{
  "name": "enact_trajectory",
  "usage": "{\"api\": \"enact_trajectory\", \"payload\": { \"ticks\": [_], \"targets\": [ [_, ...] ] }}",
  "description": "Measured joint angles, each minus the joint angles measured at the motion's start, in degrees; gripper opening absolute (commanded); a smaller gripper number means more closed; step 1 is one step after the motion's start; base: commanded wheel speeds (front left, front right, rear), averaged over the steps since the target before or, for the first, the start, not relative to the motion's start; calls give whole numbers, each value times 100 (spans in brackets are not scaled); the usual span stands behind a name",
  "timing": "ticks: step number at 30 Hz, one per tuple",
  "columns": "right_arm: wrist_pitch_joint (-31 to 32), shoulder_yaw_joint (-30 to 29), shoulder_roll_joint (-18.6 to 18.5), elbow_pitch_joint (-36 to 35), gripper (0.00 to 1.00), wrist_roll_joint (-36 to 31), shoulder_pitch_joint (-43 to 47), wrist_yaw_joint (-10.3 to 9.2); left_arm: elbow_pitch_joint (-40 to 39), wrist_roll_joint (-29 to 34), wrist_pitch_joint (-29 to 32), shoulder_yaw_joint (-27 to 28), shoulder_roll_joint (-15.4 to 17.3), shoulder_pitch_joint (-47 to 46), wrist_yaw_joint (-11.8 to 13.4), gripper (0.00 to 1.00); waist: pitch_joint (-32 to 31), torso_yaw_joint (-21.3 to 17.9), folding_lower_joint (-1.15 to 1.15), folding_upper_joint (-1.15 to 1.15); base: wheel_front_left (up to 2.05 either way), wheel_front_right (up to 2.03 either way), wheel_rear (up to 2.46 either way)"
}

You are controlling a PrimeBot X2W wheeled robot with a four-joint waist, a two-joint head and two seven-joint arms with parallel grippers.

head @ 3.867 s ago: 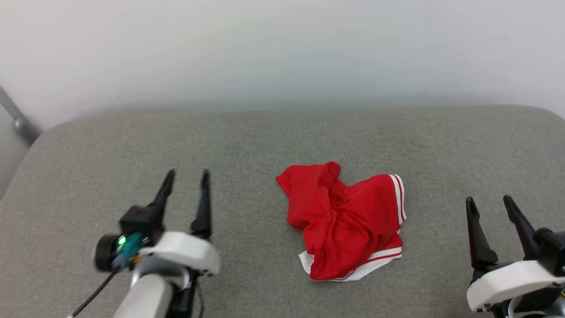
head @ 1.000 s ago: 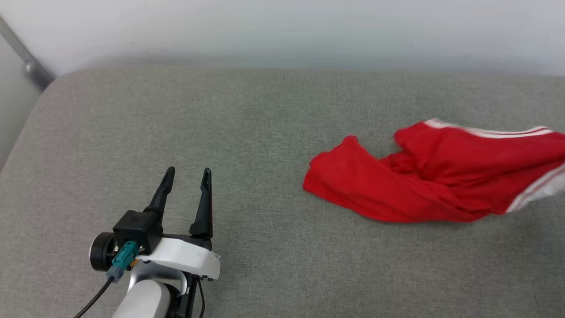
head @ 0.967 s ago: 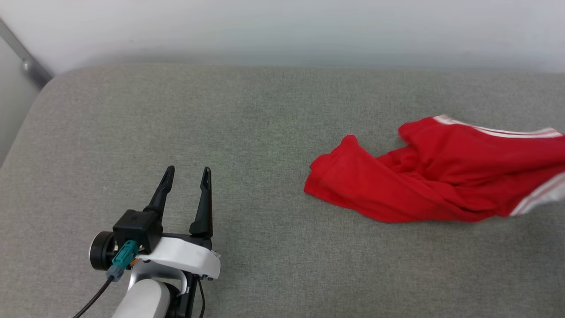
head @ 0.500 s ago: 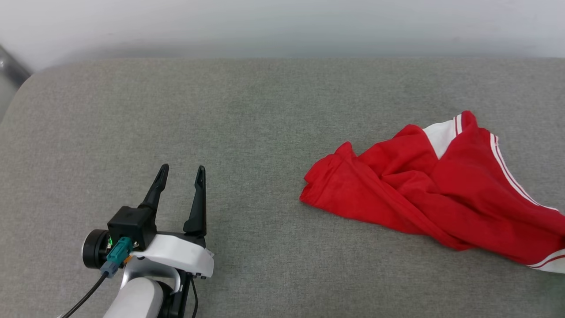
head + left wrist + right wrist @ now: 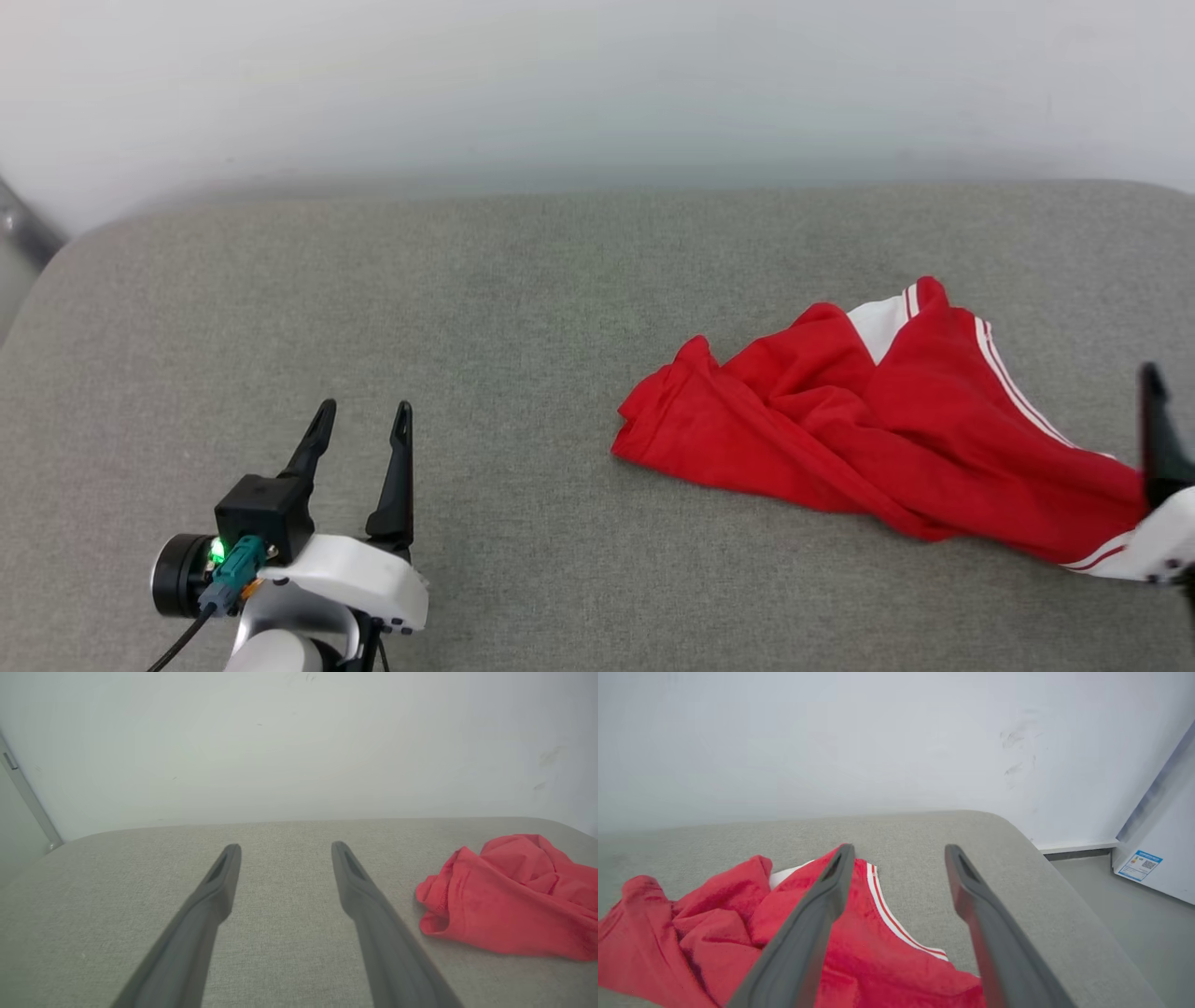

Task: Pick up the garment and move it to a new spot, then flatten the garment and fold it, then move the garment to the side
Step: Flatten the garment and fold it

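The garment (image 5: 887, 439), a red jersey with a white sleeve patch and red-white stripes, lies crumpled and stretched out on the grey cushion at the right; its lettering is hidden. My left gripper (image 5: 359, 420) stands open well to the garment's left, holding nothing. In the left wrist view the left gripper (image 5: 285, 847) points at bare cushion, with the garment (image 5: 509, 900) off to the right. One dark finger (image 5: 1156, 439) of my right gripper rises at the right edge, beside the garment's striped end. The right gripper (image 5: 899, 851) is open above the garment (image 5: 714, 914), nothing between its fingers.
The grey cushion (image 5: 560, 308) runs back to a white wall. A metal bar (image 5: 23, 233) leans at the far left. In the right wrist view the cushion's rounded right edge (image 5: 1064, 896) drops to the floor, where a white box with a blue label (image 5: 1139, 865) stands.
The garment went from a tight heap to a longer spread further right, then settled, still crumpled. The head camera shifted. A right gripper finger has come into view at the right edge.
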Motion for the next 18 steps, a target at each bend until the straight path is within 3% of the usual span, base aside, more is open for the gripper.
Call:
{"api": "enact_trajectory", "payload": {
  "ticks": [8,18],
  "targets": [
    [-367,950,468,-883,100,-320,782,0,-40,-45,146,-18,101,252,93,100,-354,-64,-1,0,0,0,0],
    [-470,1570,773,-1421,100,-293,1552,0,-20,-102,288,-8,174,387,149,100,-537,-257,-1,0,0,0,0]
  ]
}}
